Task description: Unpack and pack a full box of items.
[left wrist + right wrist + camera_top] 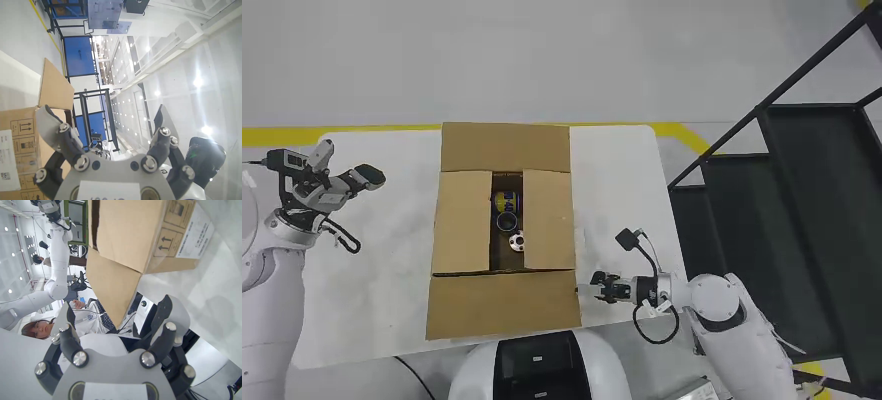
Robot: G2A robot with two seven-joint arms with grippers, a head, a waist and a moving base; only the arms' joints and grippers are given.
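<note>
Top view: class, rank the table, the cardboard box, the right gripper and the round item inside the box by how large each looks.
1. table, largest
2. cardboard box
3. right gripper
4. round item, smallest

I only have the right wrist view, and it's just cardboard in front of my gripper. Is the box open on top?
Observer: Partly. From above, two flaps are folded in over the box, leaving a gap between them.
Operator: Anything in that gap?
Observer: Yes, a few small items: one blue, one dark and round, one pale.
Operator: And the left gripper?
Observer: The left gripper is off the box's left side, open and empty.
</note>
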